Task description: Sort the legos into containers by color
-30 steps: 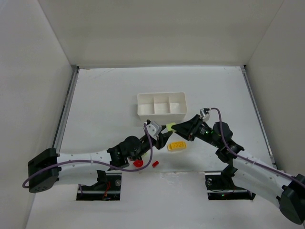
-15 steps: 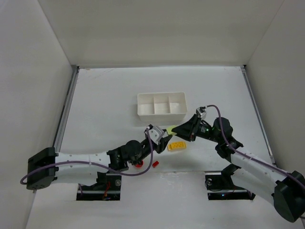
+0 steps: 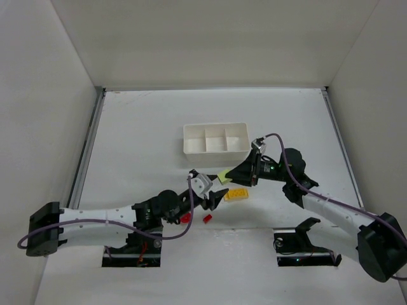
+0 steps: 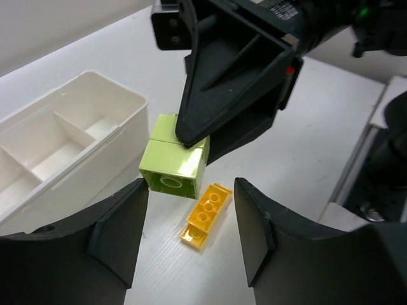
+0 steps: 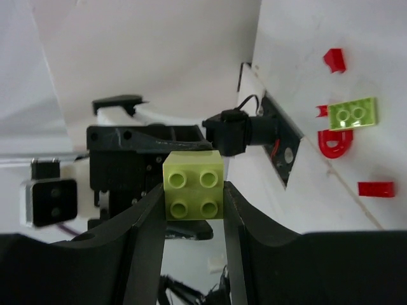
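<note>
Item under inspection: the light-green square piece (image 4: 175,164). It is clear of the desk (image 3: 140,140), pinched at its upper edge by the right claw (image 5: 193,189), whose two fingers are clamped on its opposite sides. Its four studs face the right wrist camera. It hangs just off the near wall of the white tray (image 3: 215,141) and is not over any compartment.

The yellow brick (image 4: 205,215) lies flat on the desk, just below and beside the held piece, apart from the tray.

The left claw (image 3: 215,197) faces the right claw at close quarters. Its fingers (image 4: 121,229) are spread wide apart and hold nothing. In the left wrist view they flank both the green piece and the yellow brick. The dark body of the right claw fills the space above the green piece in that view.

Further out, the red half-round (image 3: 185,218) sits at the edge of the left arm (image 3: 102,216), partly covered by it from above. A red bit (image 3: 206,218) lies nearby in the open. The right wrist view also shows a flat lime two-stud piece (image 5: 353,113) just beside the half-round, with other red bits scattered about.
</note>
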Available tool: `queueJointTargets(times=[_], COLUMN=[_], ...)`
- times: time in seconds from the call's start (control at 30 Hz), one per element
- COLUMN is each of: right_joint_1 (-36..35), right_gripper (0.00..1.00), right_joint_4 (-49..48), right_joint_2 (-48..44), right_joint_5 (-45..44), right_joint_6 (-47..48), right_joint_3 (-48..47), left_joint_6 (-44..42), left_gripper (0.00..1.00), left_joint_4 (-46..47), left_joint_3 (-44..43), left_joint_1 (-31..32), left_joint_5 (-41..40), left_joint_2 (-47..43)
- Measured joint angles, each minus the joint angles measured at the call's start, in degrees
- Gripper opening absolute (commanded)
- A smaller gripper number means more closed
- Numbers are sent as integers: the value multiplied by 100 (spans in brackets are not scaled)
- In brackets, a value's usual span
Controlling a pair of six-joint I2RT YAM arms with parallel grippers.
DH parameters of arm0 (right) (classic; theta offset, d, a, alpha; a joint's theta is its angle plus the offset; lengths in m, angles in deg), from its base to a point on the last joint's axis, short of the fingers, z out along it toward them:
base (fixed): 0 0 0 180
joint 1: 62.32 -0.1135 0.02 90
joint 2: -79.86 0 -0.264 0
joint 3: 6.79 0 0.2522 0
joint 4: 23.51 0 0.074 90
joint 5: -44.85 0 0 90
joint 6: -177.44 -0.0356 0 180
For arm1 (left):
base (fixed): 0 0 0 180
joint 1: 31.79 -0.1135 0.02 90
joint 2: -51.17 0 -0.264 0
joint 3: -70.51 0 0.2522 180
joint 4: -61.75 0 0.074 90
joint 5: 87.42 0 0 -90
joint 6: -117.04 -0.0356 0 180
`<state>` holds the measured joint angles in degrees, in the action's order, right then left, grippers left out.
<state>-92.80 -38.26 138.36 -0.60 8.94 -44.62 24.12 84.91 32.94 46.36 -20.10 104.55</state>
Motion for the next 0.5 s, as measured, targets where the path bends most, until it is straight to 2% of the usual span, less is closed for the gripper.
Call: queueJointTargets(times=[0.13, 0.27, 0.5], right_joint_1=[-109, -146, -144], right_gripper=[35, 34, 32], right_joint_4=[-299, -457, -649], right_joint_2=[39, 92, 498], right_joint_5=[136, 70, -127], right_joint_6=[-39, -39, -308], right_joint_3=[-173, -323, -494], left_joint_6=[363, 1220, 3270], left_gripper=[55, 57, 56], left_joint_4=[37, 319, 822], left_joint_3=[264, 376, 413], left_joint_1=[-387, -1150, -2916], left_joint_5=[809, 1453, 2402], left_joint_2=[-800, -1276, -1222])
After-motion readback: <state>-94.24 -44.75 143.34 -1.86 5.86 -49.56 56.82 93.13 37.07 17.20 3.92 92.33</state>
